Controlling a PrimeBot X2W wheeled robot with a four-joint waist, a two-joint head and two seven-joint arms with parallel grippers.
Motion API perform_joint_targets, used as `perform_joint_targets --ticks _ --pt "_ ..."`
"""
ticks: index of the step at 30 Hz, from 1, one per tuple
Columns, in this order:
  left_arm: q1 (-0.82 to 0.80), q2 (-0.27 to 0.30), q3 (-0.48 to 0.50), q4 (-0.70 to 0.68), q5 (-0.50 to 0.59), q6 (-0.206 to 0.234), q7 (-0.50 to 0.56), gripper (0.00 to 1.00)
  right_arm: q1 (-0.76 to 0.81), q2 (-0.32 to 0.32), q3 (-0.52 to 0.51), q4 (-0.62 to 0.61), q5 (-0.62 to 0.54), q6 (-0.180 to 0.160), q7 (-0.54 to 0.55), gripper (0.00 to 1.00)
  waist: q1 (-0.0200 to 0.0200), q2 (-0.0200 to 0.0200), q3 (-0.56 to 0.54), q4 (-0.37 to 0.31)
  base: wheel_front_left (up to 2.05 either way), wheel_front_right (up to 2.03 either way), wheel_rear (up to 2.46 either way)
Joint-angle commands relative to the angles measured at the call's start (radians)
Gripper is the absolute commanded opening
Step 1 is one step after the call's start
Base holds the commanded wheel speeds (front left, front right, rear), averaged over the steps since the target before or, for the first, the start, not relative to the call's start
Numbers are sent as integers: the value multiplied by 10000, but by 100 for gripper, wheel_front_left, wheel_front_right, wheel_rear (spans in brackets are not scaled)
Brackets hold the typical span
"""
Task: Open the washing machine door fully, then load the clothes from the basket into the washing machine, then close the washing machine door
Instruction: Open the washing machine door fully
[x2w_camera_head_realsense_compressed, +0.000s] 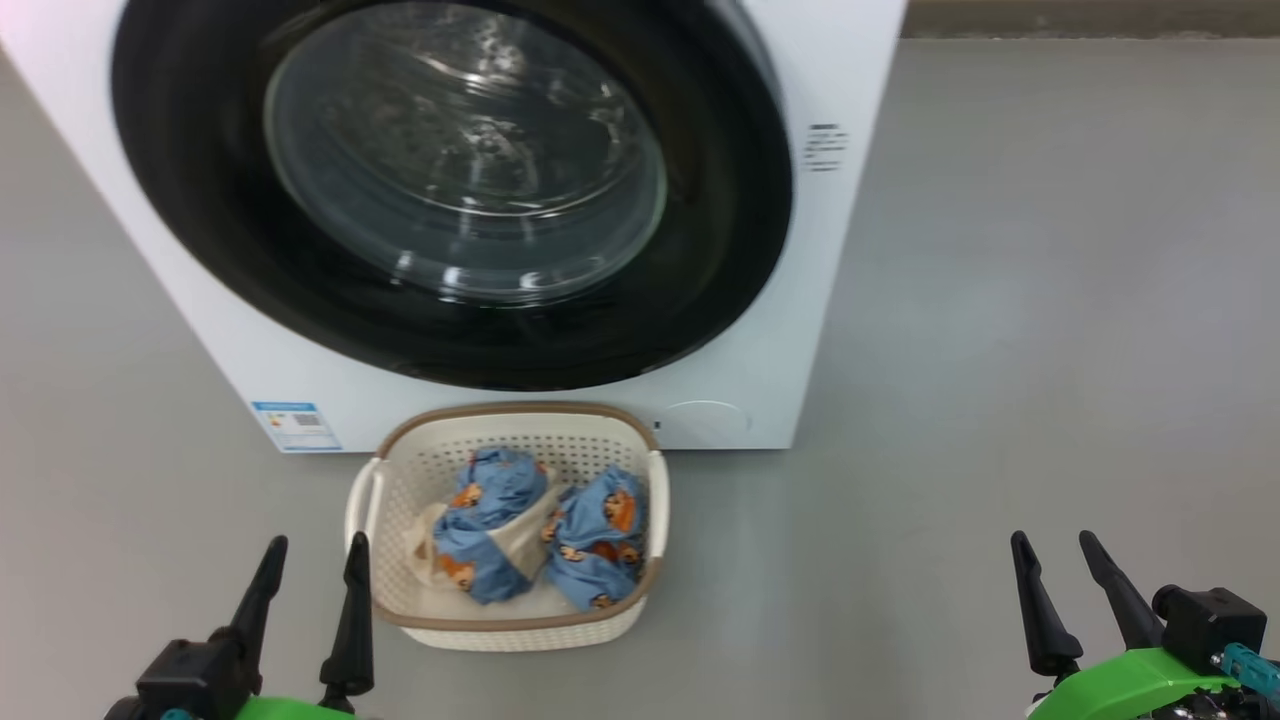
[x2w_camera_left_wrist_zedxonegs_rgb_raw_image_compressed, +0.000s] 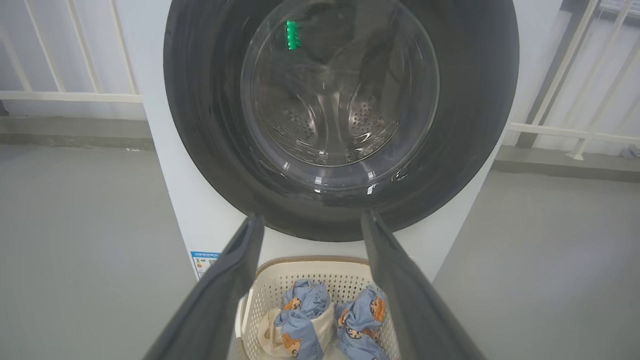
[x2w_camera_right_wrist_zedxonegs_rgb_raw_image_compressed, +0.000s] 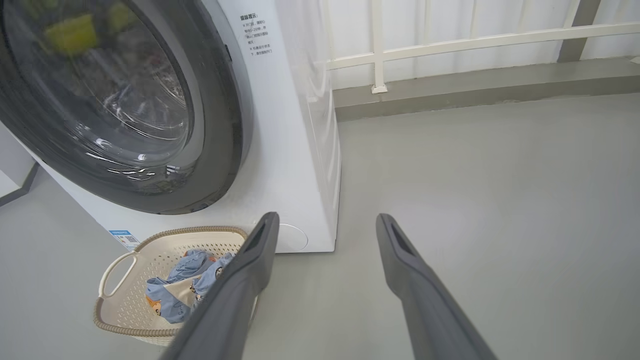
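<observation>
Before the shut washing machine door (x2w_camera_head_realsense_compressed: 450, 190), left gripper (x2w_camera_head_realsense_compressed: 318, 542) and right gripper (x2w_camera_head_realsense_compressed: 1052, 537) stand spread, empty; advise hooking its rim, swinging wide.

**Soft, even light; wide-angle bend in wrist views**

Spreads bright and diffuse over the pale grey floor (x2w_camera_head_realsense_compressed: 1050, 300), leaving only faint, soft-edged shade around the small cream perforated plastic basket (x2w_camera_head_realsense_compressed: 430, 465). Glints in white streaks on the large round glossy black door with bulging clear glass (x2w_camera_head_realsense_compressed: 460, 170); smears green reflections across it. Tilts and bows the white barred railing (x2w_camera_left_wrist_zedxonegs_rgb_raw_image_compressed: 65, 95) towards wrist-view edges.
</observation>
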Motion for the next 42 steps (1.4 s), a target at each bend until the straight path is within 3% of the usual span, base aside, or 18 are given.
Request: perform_joint_targets --ticks 1,20,21,22,23,28,34,42 --pt "-421 81 333 -269 -285 -15 -65 100 -308 -93 238 -260 -111 16 -122 100 0 0 16 -3 126 78 -204" --pt "-473 30 289 -310 -392 -15 -65 100 -477 -32 222 -282 -58 16 -122 100 0 0 202 10 36 35 -71" --pt "-478 20 291 -317 -407 -15 -65 100 -518 -6 223 -298 -30 16 -122 82 0 0 218 14 0 0 0" --pt "-484 6 301 -321 -434 -15 -65 100 -563 19 240 -314 14 16 -122 17 0 0 229 20 0 0 0" --pt "-489 -6 310 -325 -453 -15 -65 100 -620 49 255 -357 88 16 -122 0 0 0 240 24 0 0 0" --pt "-532 -69 338 -355 -518 -15 -65 100 -945 287 238 -732 876 16 -122 0 0 0 308 64 0 0 0" --pt "-665 -118 330 -397 -602 -15 -65 100 -1678 450 698 -1734 3394 16 -122 0 0 0 499 114 0 0 0" --pt "-1125 -140 55 -393 -724 -15 -65 100 -3147 60 1125 -2709 6064 16 -122 0 0 0 1064 326 0 0 0"
